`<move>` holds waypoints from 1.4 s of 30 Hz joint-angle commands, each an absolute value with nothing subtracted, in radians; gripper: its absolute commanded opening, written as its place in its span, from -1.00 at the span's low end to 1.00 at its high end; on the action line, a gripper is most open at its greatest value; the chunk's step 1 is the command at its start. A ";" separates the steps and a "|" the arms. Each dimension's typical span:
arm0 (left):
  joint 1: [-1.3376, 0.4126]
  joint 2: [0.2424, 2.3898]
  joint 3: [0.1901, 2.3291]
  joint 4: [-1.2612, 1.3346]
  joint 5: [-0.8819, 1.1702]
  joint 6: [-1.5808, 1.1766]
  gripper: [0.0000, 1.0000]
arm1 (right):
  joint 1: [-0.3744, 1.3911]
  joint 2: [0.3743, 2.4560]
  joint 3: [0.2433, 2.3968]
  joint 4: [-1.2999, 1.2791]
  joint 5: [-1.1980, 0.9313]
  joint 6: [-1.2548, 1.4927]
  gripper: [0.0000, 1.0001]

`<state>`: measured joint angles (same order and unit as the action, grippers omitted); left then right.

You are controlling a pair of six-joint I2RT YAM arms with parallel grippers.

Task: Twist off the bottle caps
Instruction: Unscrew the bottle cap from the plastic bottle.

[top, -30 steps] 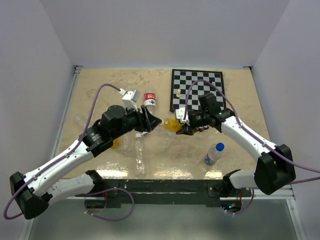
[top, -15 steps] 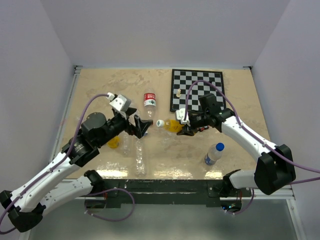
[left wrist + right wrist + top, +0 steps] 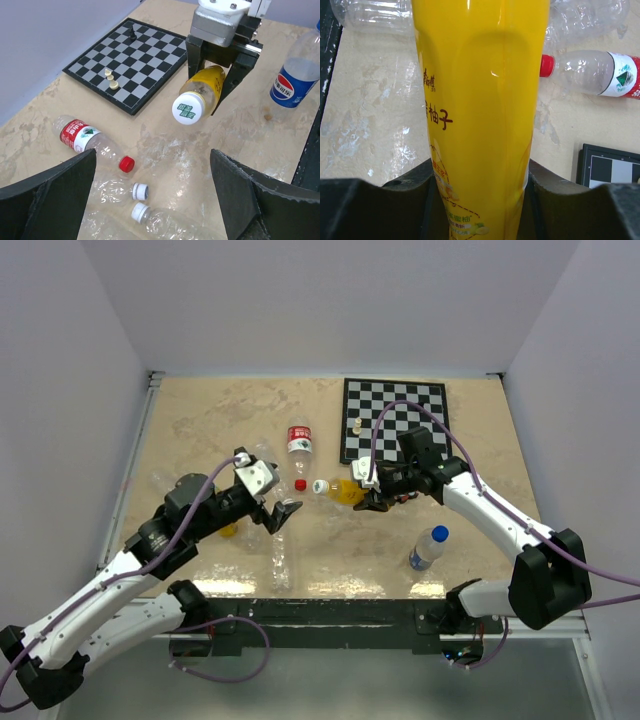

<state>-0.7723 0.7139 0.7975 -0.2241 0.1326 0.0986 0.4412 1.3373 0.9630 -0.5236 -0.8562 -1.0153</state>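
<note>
Since the left arm has drawn back toward its base over the last second, the left gripper point(image 3: 281, 512) now hangs low over the table point(image 3: 200, 420), jaws spread wide with nothing between them. One second ago it sat right at the cap of the held bottle; half a second ago it was already backing off.

Second orange bottle point(image 3: 229, 530) lies partly hidden under the left forearm, cap not visible.

Clear unlabelled bottles point(image 3: 280, 552) lie near the front edge, unmoved.

Red-labelled bottle point(image 3: 299, 439) lies flat, its red cap point(image 3: 127, 163) pointing toward the arms, now uncovered by the retreating arm.

Orange bottle point(image 3: 346, 490) is held off the table, roughly level, neck pointing left. Its white cap point(image 3: 188, 109) with green print is on the neck, same as half a second ago.

Right gripper point(image 3: 366, 498) is clamped across the orange bottle's body, position unchanged across all three moments.

Chessboard point(image 3: 393, 420) lies at the far right with a few pale pieces on it.

Blue-labelled bottle point(image 3: 427, 549) stands well apart at front right, blue cap point(image 3: 440, 533) on
</note>
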 commanded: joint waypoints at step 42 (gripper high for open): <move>-0.770 0.836 0.735 -0.054 0.330 0.356 0.99 | 0.439 1.327 0.985 -0.548 -0.894 -1.048 -1.00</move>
<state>-0.7723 0.8352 0.7326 -0.1127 0.3103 0.3355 0.4412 1.3373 0.9630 -0.5396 -0.8577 -1.0344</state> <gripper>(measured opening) 0.994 0.438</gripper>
